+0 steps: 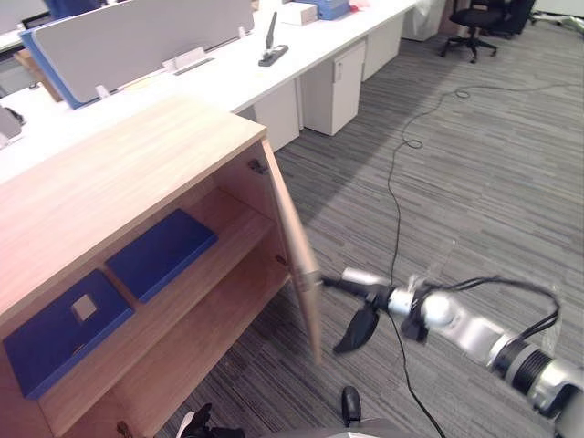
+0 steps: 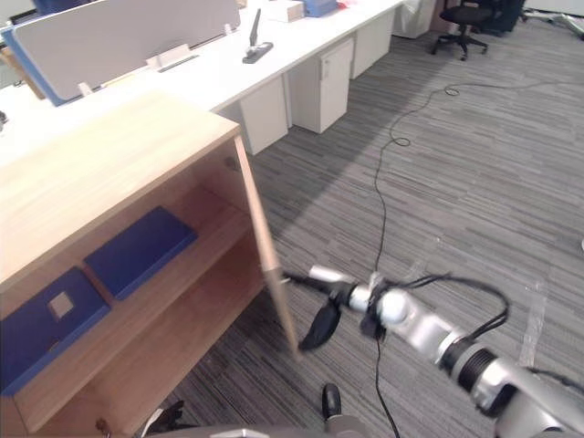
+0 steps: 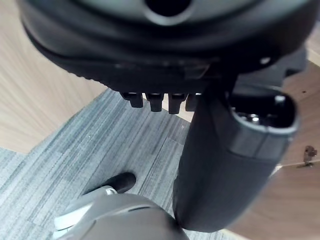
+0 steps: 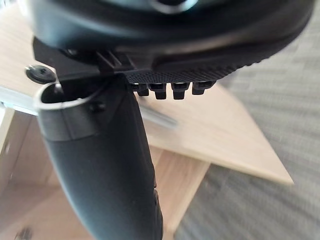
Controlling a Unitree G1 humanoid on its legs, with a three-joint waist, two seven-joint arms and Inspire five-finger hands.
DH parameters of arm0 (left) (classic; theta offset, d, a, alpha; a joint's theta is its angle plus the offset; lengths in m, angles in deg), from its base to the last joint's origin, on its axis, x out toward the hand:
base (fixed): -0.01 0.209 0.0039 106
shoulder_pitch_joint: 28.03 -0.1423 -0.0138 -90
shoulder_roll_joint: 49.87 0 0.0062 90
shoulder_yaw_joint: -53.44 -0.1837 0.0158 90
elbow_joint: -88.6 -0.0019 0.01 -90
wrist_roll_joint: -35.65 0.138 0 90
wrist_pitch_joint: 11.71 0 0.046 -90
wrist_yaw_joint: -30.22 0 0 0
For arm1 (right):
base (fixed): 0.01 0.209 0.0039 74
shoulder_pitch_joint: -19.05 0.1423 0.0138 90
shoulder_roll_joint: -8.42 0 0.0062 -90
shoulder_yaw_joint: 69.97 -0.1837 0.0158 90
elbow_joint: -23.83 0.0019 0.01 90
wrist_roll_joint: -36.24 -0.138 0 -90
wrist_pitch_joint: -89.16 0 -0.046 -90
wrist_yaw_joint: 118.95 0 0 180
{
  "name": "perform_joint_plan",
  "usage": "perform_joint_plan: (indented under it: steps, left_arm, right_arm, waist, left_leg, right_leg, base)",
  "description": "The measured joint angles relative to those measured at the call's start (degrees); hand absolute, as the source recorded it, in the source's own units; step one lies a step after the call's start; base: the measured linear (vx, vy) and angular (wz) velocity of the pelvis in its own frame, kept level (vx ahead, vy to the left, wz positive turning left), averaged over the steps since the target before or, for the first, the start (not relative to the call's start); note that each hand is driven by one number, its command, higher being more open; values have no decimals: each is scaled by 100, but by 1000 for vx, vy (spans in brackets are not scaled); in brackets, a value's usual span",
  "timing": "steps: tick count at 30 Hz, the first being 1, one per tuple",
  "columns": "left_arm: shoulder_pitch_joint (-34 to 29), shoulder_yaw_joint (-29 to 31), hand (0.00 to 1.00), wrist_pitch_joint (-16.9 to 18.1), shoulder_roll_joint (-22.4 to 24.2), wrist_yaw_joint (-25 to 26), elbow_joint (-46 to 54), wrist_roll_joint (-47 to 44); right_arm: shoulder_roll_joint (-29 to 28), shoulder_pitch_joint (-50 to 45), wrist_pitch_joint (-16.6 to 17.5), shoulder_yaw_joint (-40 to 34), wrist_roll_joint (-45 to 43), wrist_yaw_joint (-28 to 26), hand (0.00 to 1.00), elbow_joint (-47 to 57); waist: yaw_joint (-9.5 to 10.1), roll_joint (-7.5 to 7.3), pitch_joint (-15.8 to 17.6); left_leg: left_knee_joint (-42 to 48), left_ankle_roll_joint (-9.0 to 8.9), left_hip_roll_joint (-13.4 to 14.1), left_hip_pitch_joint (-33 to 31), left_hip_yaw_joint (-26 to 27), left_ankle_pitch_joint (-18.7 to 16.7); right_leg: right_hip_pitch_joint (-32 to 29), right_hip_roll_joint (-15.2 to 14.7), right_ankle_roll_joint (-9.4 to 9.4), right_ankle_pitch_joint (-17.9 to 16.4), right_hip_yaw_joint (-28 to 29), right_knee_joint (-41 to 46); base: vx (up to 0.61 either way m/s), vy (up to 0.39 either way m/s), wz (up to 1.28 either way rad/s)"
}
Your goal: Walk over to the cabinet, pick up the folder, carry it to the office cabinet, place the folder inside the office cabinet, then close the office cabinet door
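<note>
The right hand (image 1: 370, 290) is out at about 4 o'clock in the head view, fingers (image 1: 336, 285) stretched flat and straight against the outer face of the cabinet door (image 1: 290, 239), right by its free edge, thumb (image 1: 358, 330) dangling loose underneath. It grips nothing; this is a flat-handed push. The door stands wide, edge-on to the camera, so the closing step looks barely begun. The folder (image 1: 162, 252) lies flat on the upper shelf (image 1: 228, 214) of the office cabinet (image 1: 109, 173), at 9 o'clock, set back from the shelf's front lip. A second blue folder (image 1: 55, 342) with a pale label lies just beside it toward 8 o'clock. The left hand (image 3: 225, 165) hangs low over the carpet (image 1: 474, 182) by the cabinet, and whether it is spread or curled cannot be told. The contact sits so close to the door's edge that a small drift toward 9 o'clock could let the fingertips slide off into the opening, leaving the door ajar. The hanging thumb looks likely to get pinched if the hand follows the door all the way home. Too hard a shove might make the door bounce back open off the frame. The folders look clear of the door's swing, so a jam there seems unlikely.
</note>
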Motion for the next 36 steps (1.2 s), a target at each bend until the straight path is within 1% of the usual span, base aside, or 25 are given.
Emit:
perform_joint_plan:
  steps: [1,2,5,7,10,15,17,18,19,20,21,22,23,24,26,27,28,29,30,31,32,33,34,35,36]
  left_arm:
    - [35,0,100,-1,28,-29,1,2]
    - [104,6,100,-10,83,-105,8,28]
    - [188,4,100,-15,58,-125,16,22]
    - [197,4,100,-44,57,-123,18,20]
    - [198,0,100,-102,57,-125,61,17]
    - [214,-17,100,-115,73,-133,125,5]
    - [215,-91,100,-113,80,-130,161,3]
    - [216,-182,100,-112,109,-118,228,1]
    - [226,-226,100,-107,139,-121,292,-2]
    - [226,-227,100,-105,141,-124,320,-16]
    - [222,-221,100,-105,143,-124,330,-65]
    - [220,-206,100,-106,135,-120,329,-133]
    - [218,-174,100,-105,143,-115,328,-174]
    - [218,-141,100,-129,186,-69,297,-310]
    - [212,70,100,-135,242,-37,306,-387]
    - [182,243,100,-158,269,0,302,-474]
    - [169,321,100,-192,276,21,302,-488]
    - [179,504,100,-252,279,36,301,-485]
    - [220,562,100,-297,245,75,302,-460]
    - [246,612,100,-318,255,91,307,-457]
    - [282,746,100,-339,299,114,316,-457]
    - [305,858,100,-374,374,138,321,-455]
    - [305,915,100,-377,386,136,329,-463]
    - [303,967,100,-377,442,165,383,-512]
    - [282,1041,100,-371,499,217,500,-628]
  right_arm:
    - [-230,-95,-19,-22,18,11,100,-60]
    - [-646,-210,-35,115,80,-187,100,-168]
    - [-1017,-610,-58,369,89,-563,100,-276]
    - [-1151,-834,-87,402,105,-618,100,-472]
    - [-1164,-990,-159,233,348,-592,100,-773]
    - [-1505,-1156,-176,-540,797,-271,100,-1570]
    - [-1741,-1227,-182,-852,1216,-86,100,-2148]
    - [-1864,-1264,-187,-1029,1446,42,100,-2507]
    - [-2010,-1269,-195,-1262,1684,178,100,-2951]
    - [-2105,-1272,-206,-1398,1858,273,100,-3196]
    - [-2324,-1275,-298,-1728,2134,468,100,-3658]
    - [-2562,-1307,-352,-2290,2318,637,100,-4092]
    - [-2657,-1314,-386,-2570,2354,746,100,-4274]
    - [-2877,-1404,-471,-3246,2325,1081,100,-4554]
    - [-3116,-1508,-571,-3869,2272,1296,100,-4698]
    - [-3270,-1590,-577,-4182,2080,1502,100,-4712]
    - [-3355,-1650,-572,-4346,2037,1603,100,-4700]
    - [-3515,-1761,-587,-4534,2012,1782,100,-4660]
    - [-3625,-1858,-648,-4632,2023,1897,100,-4652]
    - [-3680,-1917,-689,-4712,2023,1931,100,-4658]
    - [-3788,-1923,-773,-4839,1942,2045,100,-4666]
    - [-3860,-1929,-812,-4947,1773,2126,100,-4697]
    - [-3893,-1950,-825,-5015,1705,2150,100,-4697]
    - [-3869,-1985,-823,-5102,1563,2191,100,-4759]
    - [-3849,-2017,-828,-5135,1478,2269,100,-4825]
  waist:
    - [19,-14,5]
    - [91,-76,33]
    - [179,-145,6]
    - [176,-150,6]
    - [167,-151,7]
    - [174,-146,9]
    - [185,-130,11]
    - [222,-91,42]
    - [247,-45,116]
    - [261,-46,140]
    - [270,-88,177]
    - [257,-121,185]
    - [260,-130,204]
    - [239,-64,243]
    - [252,-45,236]
    - [270,-46,225]
    - [274,-66,202]
    - [269,-171,139]
    - [266,-295,74]
    - [308,-313,64]
    - [412,-335,68]
    - [461,-266,71]
    - [450,-227,42]
    - [453,-202,27]
    - [475,-217,15]
  left_leg:
    - [-13,-11,0,-3,-14,-41]
    - [-47,-46,-22,-15,-37,-85]
    - [-64,-35,-64,-37,-77,-112]
    - [-66,-27,-92,-33,-65,-122]
    - [-76,-25,-111,-10,-40,-125]
    - [-81,-25,-104,22,-108,-125]
    - [-30,-22,-114,33,-372,-136]
    - [47,8,-136,16,-557,-158]
    - [152,95,-214,7,-773,-217]
    - [202,130,-290,6,-877,-236]
    - [281,172,-511,5,-1076,-258]
    - [306,225,-754,2,-1373,-284]
    - [307,252,-840,-8,-1518,-284]
    - [365,309,-975,-90,-1965,-275]
    - [438,338,-1054,-188,-2451,-258]
    - [594,329,-1101,-343,-2858,-245]
    - [699,298,-1133,-446,-3085,-235]
    - [926,200,-1249,-704,-3550,-281]
    - [1097,90,-1388,-919,-3998,-322]
    - [1147,46,-1424,-995,-4156,-339]
    - [1192,-12,-1417,-1112,-4340,-310]
    - [1261,-33,-1308,-1246,-4364,-307]
    - [1296,-24,-1243,-1298,-4341,-302]
    - [1376,-35,-1111,-1341,-4263,-309]
    - [1489,-152,-1028,-1407,-4247,-342]
  right_leg:
    - [-8,-2,3,26,-11,-1]
    - [-9,-24,6,68,-8,-1]
    - [-4,-76,39,109,-23,-2]
    - [-7,-104,42,111,-11,8]
    - [-3,-121,34,118,9,12]
    - [62,-126,45,79,-61,15]
    - [236,-202,77,-30,-320,39]
    - [246,-272,100,-207,-500,283]
    - [149,-436,169,-575,-683,867]
    - [46,-569,212,-788,-760,1259]
    - [-120,-917,302,-1197,-869,1992]
    - [-221,-1248,320,-1444,-935,2625]
    - [-281,-1396,334,-1498,-921,2874]
    - [-365,-1521,290,-1471,-637,3325]
    - [-424,-1447,234,-1472,-13,3677]
    - [-533,-1257,35,-1641,651,3948]
    - [-531,-1113,37,-1853,1033,3973]
    - [-409,-866,165,-2107,1736,3734]
    - [-164,-780,442,-2410,2102,3457]
    - [-16,-759,575,-2550,2154,3296]
    - [152,-760,685,-2814,1993,3056]
    - [237,-702,673,-2951,1639,2923]
    - [269,-661,615,-2967,1449,2910]
    - [390,-575,507,-3026,1111,2953]
    - [534,-492,413,-3078,796,2948]
  base:
    - [-50,72,18]
    - [-36,69,14]
    - [3,70,9]
    - [48,83,-1]
    - [57,78,-3]
    - [28,42,9]
    - [1,45,61]
    - [-26,64,95]
    - [-40,83,91]
    - [-47,116,102]
    - [-43,103,110]
    - [-45,58,115]
    - [-45,11,145]
    - [-31,-6,133]
    - [10,-29,158]
    - [31,-106,163]
    - [83,-265,197]
    - [116,-344,212]
    - [129,-372,204]
    - [97,-335,169]
    - [27,-317,121]
    - [-12,-310,115]
    - [-78,-301,119]
    - [-71,-281,131]
    - [-57,-256,123]
